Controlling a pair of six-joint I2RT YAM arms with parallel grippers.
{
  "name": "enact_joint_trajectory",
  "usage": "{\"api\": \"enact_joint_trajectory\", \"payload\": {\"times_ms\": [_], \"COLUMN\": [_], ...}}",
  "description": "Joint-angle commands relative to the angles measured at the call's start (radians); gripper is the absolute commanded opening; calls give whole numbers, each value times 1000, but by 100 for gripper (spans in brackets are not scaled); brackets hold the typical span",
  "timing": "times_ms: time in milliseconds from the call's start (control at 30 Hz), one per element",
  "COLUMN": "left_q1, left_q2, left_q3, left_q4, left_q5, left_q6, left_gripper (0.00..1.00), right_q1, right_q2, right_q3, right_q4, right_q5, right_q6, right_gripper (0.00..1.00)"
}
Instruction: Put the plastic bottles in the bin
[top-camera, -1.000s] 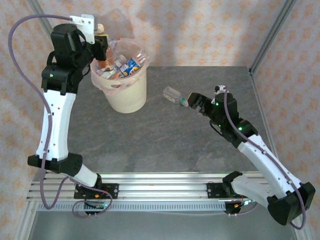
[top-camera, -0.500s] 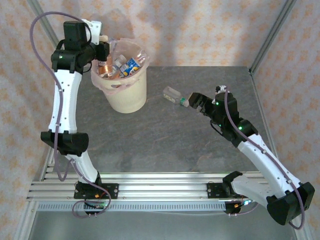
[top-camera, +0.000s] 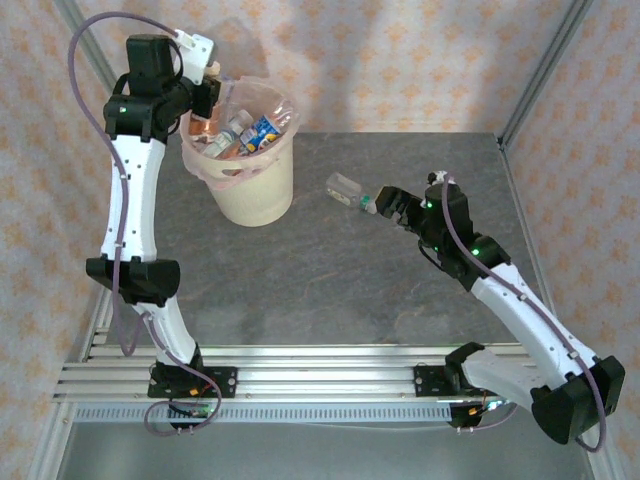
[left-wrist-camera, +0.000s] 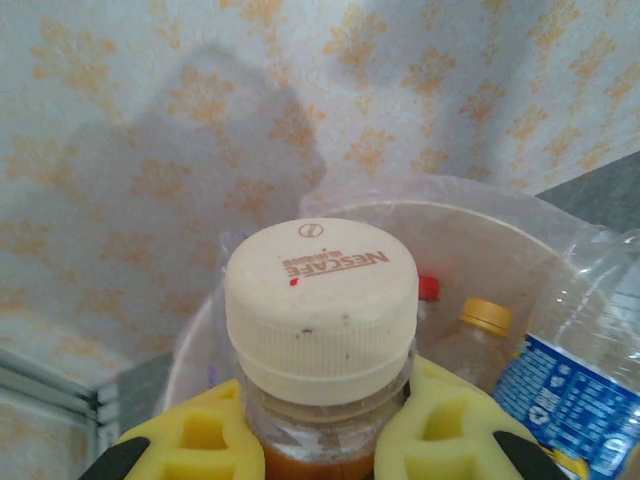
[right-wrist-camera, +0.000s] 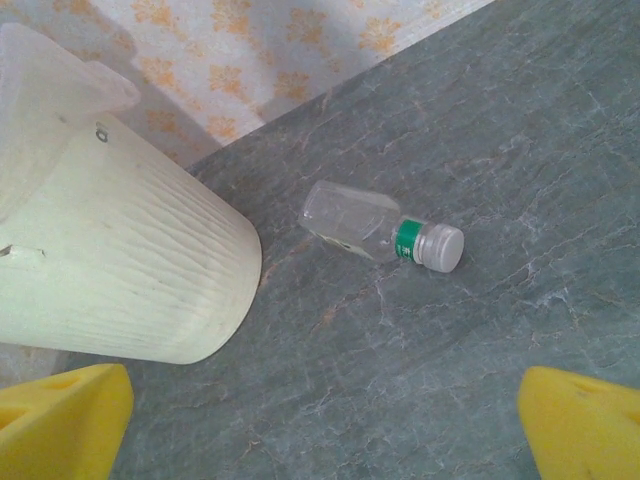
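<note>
I have the left arm (top-camera: 130, 200) standing tall with the left claw (top-camera: 207, 98) clamped on a cream-capped bottle (left-wrist-camera: 320, 300), the right arm (top-camera: 510, 300) stretched low over the desk (top-camera: 330, 290), right claw (top-camera: 385, 203) spread wide.

Bottle-filled bin (top-camera: 255, 195); clear bottle (top-camera: 344, 187) lying nearby

Wall (top-camera: 400, 60): pink paper with orange flowers, 9 to 3 o'clock
Table (top-camera: 330, 290): grey, like stone
Posts (top-camera: 541, 70): silver metal, 11 and 1 o'clock
Rails (top-camera: 330, 362): silver, 6 o'clock
</note>
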Motion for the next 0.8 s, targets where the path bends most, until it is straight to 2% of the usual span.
{"api": "enact_joint_trajectory", "payload": {"times_ms": [0,200,500,533,600,633,667,767], "left_q1": [4,3,-12,-17,-24,-28,-32,-44], "left_q2": [32,102,181,188,199,202,201,202], "left_q3": [33,81,101,110,119,119,119,120], "left_q4": [88,72,58,47,26,18,15,24], "left_q5": [-45,-7,-54,-62,-59,-50,-42,-2], "left_q6": [123,177,267,274,282,285,286,266], "left_gripper": [0,0,1,6,34,52,62,69], "right_q1": [-6,-6,-6,-6,-6,-6,-6,-8], "right_q2": [-10,-14,22,27,31,34,40,73], "right_q3": [15,9,29,30,31,32,35,63], "right_q4": [-14,-5,-24,-24,-22,-19,-19,-32], "right_q5": [100,146,168,171,181,184,190,191], "right_q6": [67,63,39,40,39,38,37,11], "right_gripper": [99,99,99,99,99,99,99,99]}}
